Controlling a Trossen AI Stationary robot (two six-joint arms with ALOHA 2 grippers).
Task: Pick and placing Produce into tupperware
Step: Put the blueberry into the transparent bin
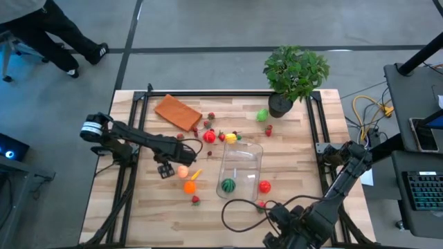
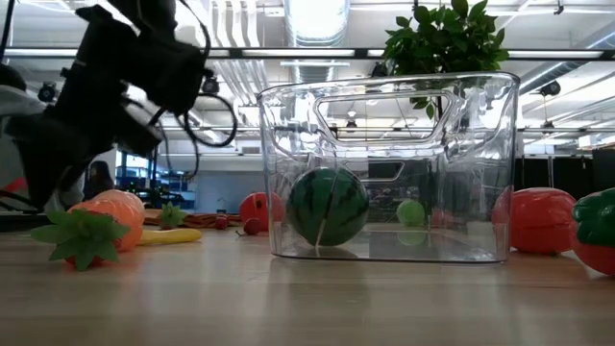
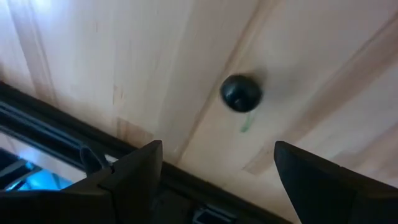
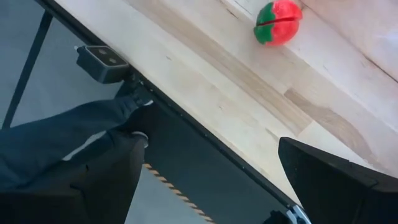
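Your left arm (image 1: 131, 135) was built of dark, near-black links, with one white band ringing its joint nearest the table edge (image 1: 104, 180). A small black block hung under its wrist, close to the peach. Your right arm (image 1: 346, 176) was the same matte black, with blocky rounded joint housings, and a thin black cable (image 1: 235, 206) looped out from it over the wood just beside the tupperware. Seen from each wrist, your left gripper (image 3: 214, 171) and right gripper (image 4: 208, 171) showed two broad, flat, dark fingers with angled edges. At table height the left arm looked bulky and black, with black cables curling behind it.
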